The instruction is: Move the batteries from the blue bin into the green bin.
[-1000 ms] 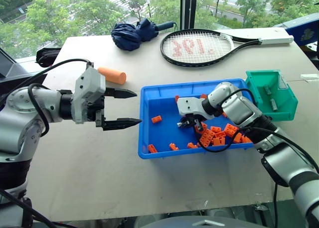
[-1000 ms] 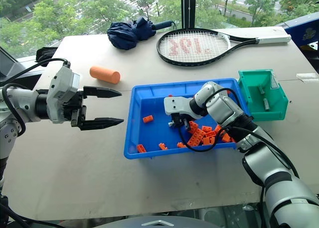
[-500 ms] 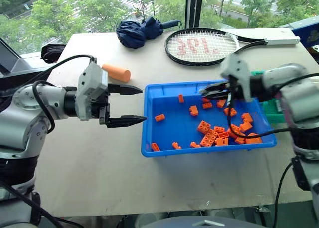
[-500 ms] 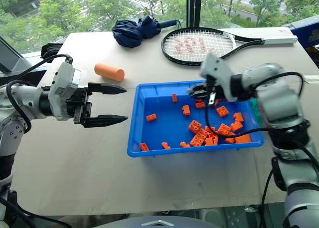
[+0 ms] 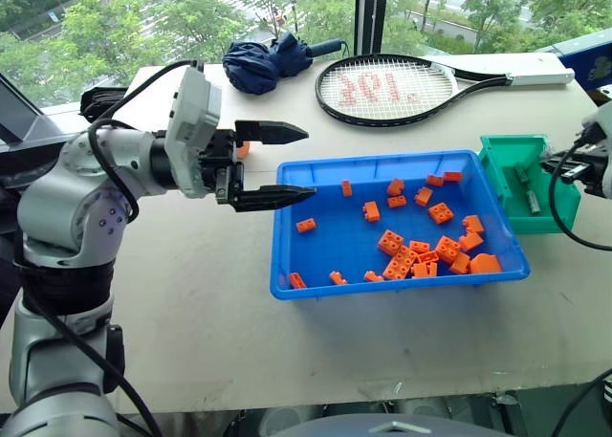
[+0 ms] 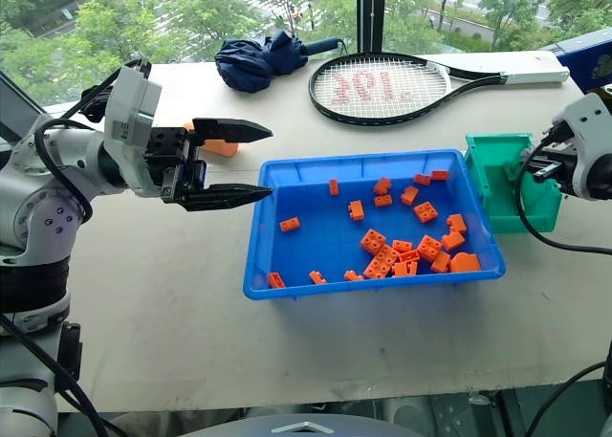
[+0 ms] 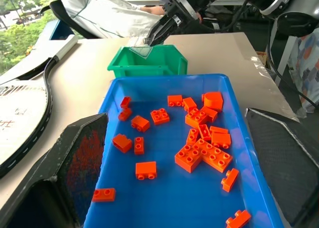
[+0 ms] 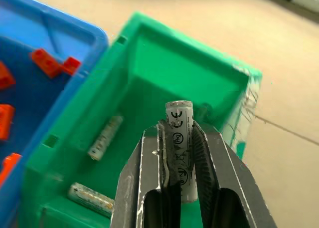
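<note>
My right gripper (image 8: 179, 130) is shut on a silver-grey battery (image 8: 179, 143) and hangs over the green bin (image 8: 164, 63), which stands at the blue bin's right end (image 5: 505, 155). Two more batteries (image 8: 104, 137) lie on the green bin's floor. The blue bin (image 5: 283, 236) holds scattered orange bricks (image 5: 411, 255). My left gripper (image 5: 308, 162) is open, level and pointing right, with its fingertips over the blue bin's left rim. In the left wrist view the blue bin (image 7: 164, 198) lies between the left fingers (image 7: 75, 158), with the green bin (image 7: 149, 68) beyond.
An orange foam cylinder (image 6: 222, 148) lies just behind my left gripper. A tennis racket (image 5: 392, 88) and a folded dark-blue umbrella (image 5: 263, 59) lie at the back of the table. A seated person (image 7: 109, 13) shows beyond the table's right end.
My right gripper rose out of the blue bin with a battery and swung right to above the green bin. My left gripper moved up and right to the blue bin's rim.
</note>
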`<action>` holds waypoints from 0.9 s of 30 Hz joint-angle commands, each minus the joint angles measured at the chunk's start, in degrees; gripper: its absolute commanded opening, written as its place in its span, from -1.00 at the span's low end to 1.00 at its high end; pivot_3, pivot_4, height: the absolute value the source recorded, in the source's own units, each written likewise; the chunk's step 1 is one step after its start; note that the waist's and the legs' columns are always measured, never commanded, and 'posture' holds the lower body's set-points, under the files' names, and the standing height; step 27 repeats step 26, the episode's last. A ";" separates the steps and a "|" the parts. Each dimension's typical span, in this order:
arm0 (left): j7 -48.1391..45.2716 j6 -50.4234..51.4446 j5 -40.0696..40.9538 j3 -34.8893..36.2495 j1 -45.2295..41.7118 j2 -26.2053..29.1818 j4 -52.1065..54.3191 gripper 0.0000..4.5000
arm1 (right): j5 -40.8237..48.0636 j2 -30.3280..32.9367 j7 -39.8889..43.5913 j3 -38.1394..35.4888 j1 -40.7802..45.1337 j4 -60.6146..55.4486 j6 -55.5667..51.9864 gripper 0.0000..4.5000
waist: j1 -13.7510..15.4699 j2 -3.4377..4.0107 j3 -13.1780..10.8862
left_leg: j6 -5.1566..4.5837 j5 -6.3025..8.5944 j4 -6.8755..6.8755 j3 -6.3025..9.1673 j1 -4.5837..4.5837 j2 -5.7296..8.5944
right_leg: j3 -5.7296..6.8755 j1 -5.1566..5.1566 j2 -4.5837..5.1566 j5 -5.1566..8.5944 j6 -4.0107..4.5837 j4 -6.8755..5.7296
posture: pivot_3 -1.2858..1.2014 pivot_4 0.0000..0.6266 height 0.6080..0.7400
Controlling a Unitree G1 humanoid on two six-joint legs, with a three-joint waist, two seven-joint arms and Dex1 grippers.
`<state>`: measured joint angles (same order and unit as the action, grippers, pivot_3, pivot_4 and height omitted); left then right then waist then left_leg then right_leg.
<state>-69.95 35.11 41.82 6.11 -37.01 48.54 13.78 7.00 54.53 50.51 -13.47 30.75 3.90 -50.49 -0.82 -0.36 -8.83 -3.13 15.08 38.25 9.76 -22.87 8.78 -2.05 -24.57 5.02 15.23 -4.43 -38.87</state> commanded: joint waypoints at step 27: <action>11.02 -23.83 -15.27 14.89 46.53 -7.76 -1.79 1.00 | 18.93 -7.08 27.91 -25.20 -44.04 5.53 43.34 0.96 | 1.64 0.17 0.03 | -0.23 0.45 -0.21 -0.22 1.11 -0.04 | -0.19 1.14 -0.01 0.00 0.02 0.33 | 0.03 -0.52 1.00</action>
